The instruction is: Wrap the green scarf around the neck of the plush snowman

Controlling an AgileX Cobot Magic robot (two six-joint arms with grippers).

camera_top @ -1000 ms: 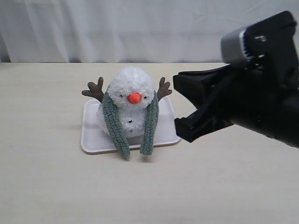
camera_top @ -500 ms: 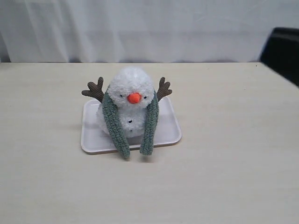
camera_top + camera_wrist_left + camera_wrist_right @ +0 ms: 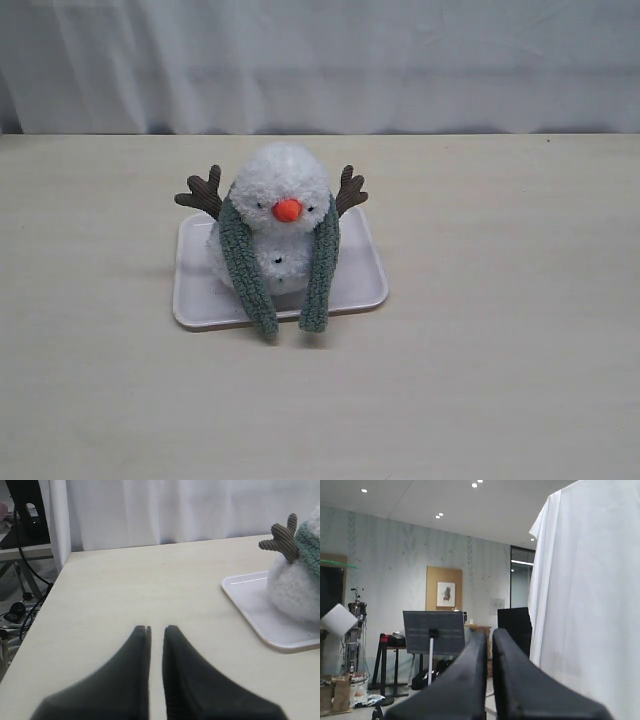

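The plush snowman (image 3: 285, 180) sits upright on a flat white tray (image 3: 355, 280) in the middle of the table. The green scarf (image 3: 245, 265) is draped behind its head, and both ends hang down the front on either side of the orange nose, reaching past the tray's front rim. The neck (image 3: 285, 230) shows bare between the two ends. Neither gripper appears in the exterior view. My left gripper (image 3: 157, 628) hovers low over the table, apart from the snowman (image 3: 295, 595), slightly open and empty. My right gripper (image 3: 489, 632) is shut, empty, and points away at the room.
A white curtain (image 3: 320, 60) hangs behind the table. In the left wrist view the table's side edge (image 3: 47, 605) drops off to a floor with cables. The snowman's brown stick arms (image 3: 205, 190) stick out sideways over the tray.
My right arm, which filled the right side of the exterior view a second ago, has pulled out of that view to the right. Snowman, scarf and tray have not moved.
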